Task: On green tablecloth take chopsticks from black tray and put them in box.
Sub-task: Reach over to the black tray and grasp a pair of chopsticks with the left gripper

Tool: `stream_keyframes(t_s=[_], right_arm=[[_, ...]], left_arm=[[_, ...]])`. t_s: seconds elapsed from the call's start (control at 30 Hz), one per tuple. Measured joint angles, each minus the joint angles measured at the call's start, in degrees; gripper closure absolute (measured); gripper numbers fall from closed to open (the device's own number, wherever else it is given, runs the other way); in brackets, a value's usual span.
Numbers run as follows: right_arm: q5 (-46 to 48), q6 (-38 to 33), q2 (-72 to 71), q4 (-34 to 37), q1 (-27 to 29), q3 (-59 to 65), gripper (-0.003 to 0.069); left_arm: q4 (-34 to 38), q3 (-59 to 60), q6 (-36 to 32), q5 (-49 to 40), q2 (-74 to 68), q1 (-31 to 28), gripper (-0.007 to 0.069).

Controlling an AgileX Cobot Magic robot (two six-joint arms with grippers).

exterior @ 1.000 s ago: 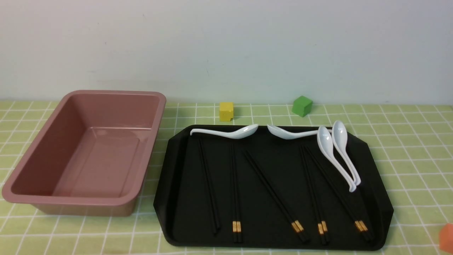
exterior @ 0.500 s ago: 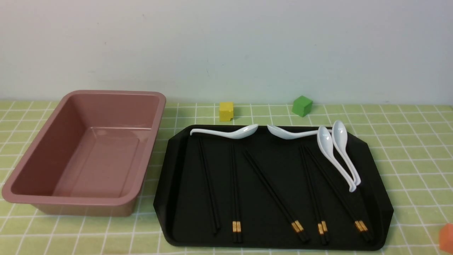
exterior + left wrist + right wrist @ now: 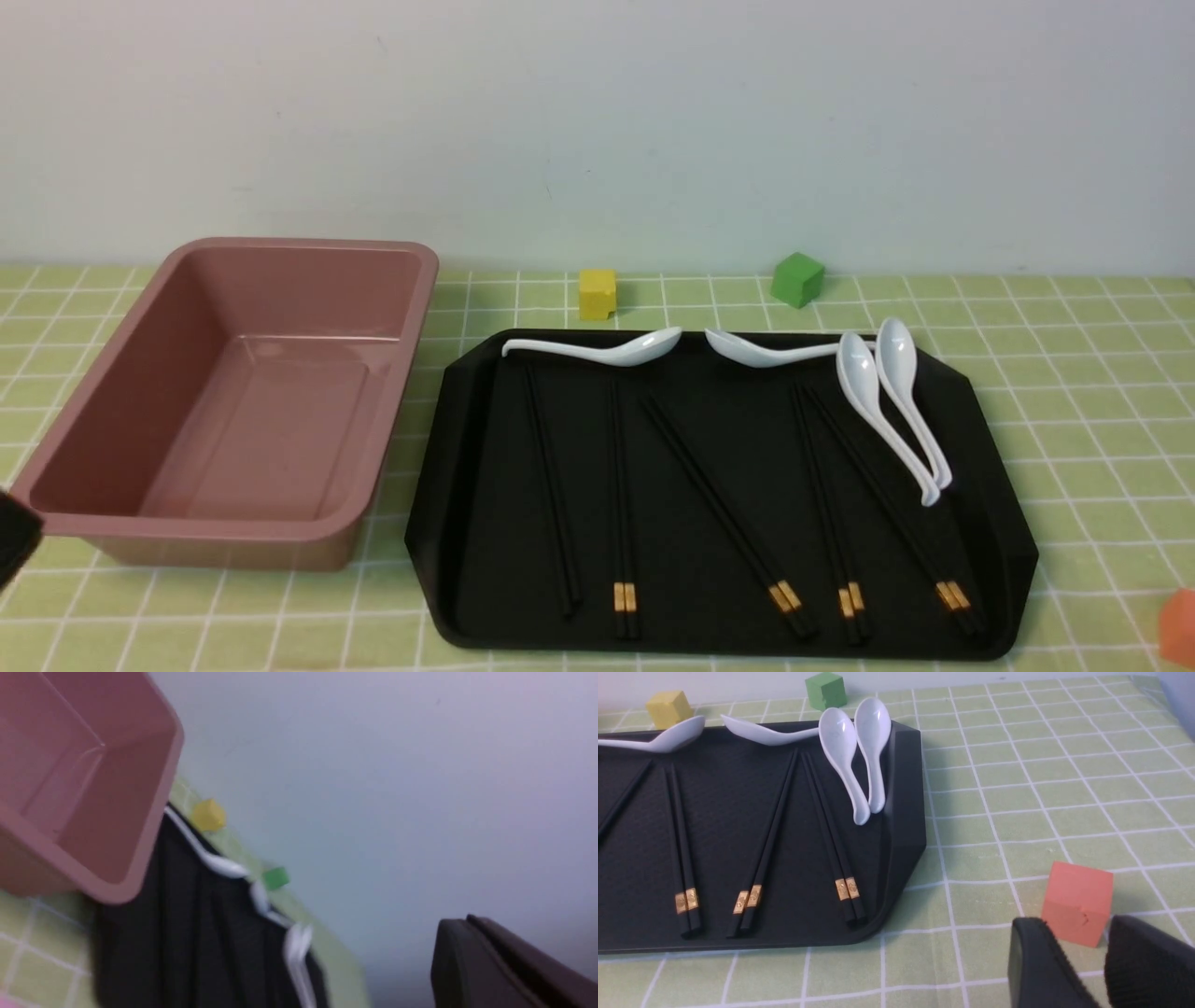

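Chopsticks (image 3: 551,485) lie in the black tray (image 3: 464,523); left gripper (image 3: 467,942) closed, right gripper (image 3: 1076,927) parted

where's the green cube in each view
Front view: green cube just beyond the far rim of the black tray.
Left wrist view: green cube, blurred, past the tray's far rim.
Right wrist view: green cube behind the paired white spoons.
Shared landmark: the yellow cube, along the same far rim in all three.

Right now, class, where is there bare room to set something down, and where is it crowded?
Bare green tablecloth lies right of the black tray, beyond the orange cube. The box floor is bare too. The tray is crowded with chopsticks and spoons.
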State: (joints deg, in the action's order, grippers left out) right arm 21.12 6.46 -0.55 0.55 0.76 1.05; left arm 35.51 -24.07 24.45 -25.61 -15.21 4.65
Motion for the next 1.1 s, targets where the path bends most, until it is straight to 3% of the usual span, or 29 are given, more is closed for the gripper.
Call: stream_keyframes(t_s=[0.2, 0.27, 0.47, 0.6, 0.73, 0.9, 0.93, 1.1], right_arm=[[0.00, 0.00, 0.00, 0.00, 0.00, 0.00, 0.0419], [0.00, 0.00, 0.00, 0.00, 0.00, 0.00, 0.0419], [0.00, 0.00, 0.00, 0.00, 0.00, 0.00, 0.0419], [0.00, 0.00, 0.00, 0.00, 0.00, 0.00, 0.0419], [0.00, 0.00, 0.00, 0.00, 0.00, 0.00, 0.0419], [0.00, 0.00, 0.00, 0.00, 0.00, 0.00, 0.0419], [0.00, 0.00, 0.00, 0.00, 0.00, 0.00, 0.0419], [0.00, 0.00, 0.00, 0.00, 0.00, 0.00, 0.0419]], left_arm=[[-14.66, -15.35, -6.45, -30.16, -29.22, 0.00, 0.0637], [-17.07, -18.29, -7.24, -33.29, -37.21, 0.00, 0.0637], [-13.34, -24.14, -9.47, -34.41, -55.54, 1.09, 0.0637], [-11.73, -29.06, -7.87, -32.87, -63.91, 7.80, 0.0637], [-14.05, -35.27, -0.21, -30.55, -69.50, 16.39, 0.0619], [-21.82, -42.39, 10.24, -27.64, -74.90, 24.92, 0.0524], [-25.74, -44.84, 14.78, -27.12, -77.28, 27.01, 0.0470], [-32.41, -52.27, 22.35, -26.90, -85.98, 29.49, 0.0336]])
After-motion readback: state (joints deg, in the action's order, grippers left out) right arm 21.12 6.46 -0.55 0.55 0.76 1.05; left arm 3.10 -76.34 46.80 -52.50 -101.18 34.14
